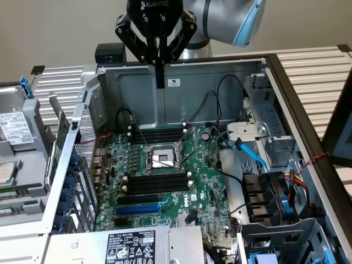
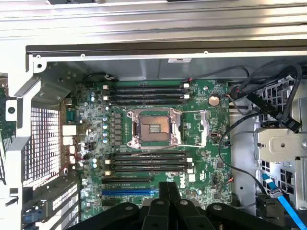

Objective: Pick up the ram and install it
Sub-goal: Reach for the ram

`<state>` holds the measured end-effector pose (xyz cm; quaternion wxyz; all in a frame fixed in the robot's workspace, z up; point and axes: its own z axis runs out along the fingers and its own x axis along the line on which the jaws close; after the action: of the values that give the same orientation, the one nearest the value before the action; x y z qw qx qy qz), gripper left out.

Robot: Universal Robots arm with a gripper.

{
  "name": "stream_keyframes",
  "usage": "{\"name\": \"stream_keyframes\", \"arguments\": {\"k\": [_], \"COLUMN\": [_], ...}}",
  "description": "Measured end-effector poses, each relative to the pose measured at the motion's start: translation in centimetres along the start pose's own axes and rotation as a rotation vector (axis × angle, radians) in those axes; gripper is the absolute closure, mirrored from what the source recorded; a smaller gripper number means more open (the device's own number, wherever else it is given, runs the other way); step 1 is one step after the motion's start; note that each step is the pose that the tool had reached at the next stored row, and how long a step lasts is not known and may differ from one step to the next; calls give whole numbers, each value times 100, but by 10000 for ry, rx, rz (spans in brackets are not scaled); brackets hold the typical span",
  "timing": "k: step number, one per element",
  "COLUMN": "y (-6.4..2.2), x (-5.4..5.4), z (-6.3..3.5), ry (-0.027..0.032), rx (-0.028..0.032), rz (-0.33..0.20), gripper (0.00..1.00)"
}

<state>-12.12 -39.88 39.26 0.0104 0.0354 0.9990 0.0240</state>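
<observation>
Overhead, the gripper [image 1: 160, 82], fingers [image 2: 158, 213] pressed together, hangs clear of the motherboard [image 1: 203, 165] and the open case [image 1: 220, 59] walls.

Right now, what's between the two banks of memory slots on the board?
The CPU socket in its metal frame lies between the bank nearer the blue slot, blue slot, and the other bank; both the wrist and exterior views show it.

My black-and-silver body
My gripper [image 1: 160, 82]: black, white ROBOTIQ lettering; my arm [image 1: 220, 16]: silver-grey with a pale blue cap [image 1: 248, 25].
</observation>
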Motion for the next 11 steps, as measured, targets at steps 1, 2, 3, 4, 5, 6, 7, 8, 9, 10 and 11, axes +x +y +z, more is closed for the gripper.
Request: {"name": "stream_keyframes", "arguments": {"k": [1, 2, 3, 4, 5, 6, 7, 8, 9, 10, 11], "y": [0, 0, 0, 0, -2, -3, -6, -9, -12, -16, -19], "x": [0, 0, 0, 4, 18, 44, 86, 130, 175, 221, 266], "z": [0, 0, 0, 0, -1, -2, -2, -2, -3, -3, -4], "ry": [0, 0, 0, -1, 2, 1, 1, 0, 0, 0, 0], "rx": [0, 0, 0, 0, 3, 2, 2, 1, 1, 1, 0], "rz": [0, 0, 0, 0, 0, -1, -1, 0, 0, -1, 0], "gripper": [90, 90, 90, 90, 90, 90, 90, 90, 90, 90, 90]}}
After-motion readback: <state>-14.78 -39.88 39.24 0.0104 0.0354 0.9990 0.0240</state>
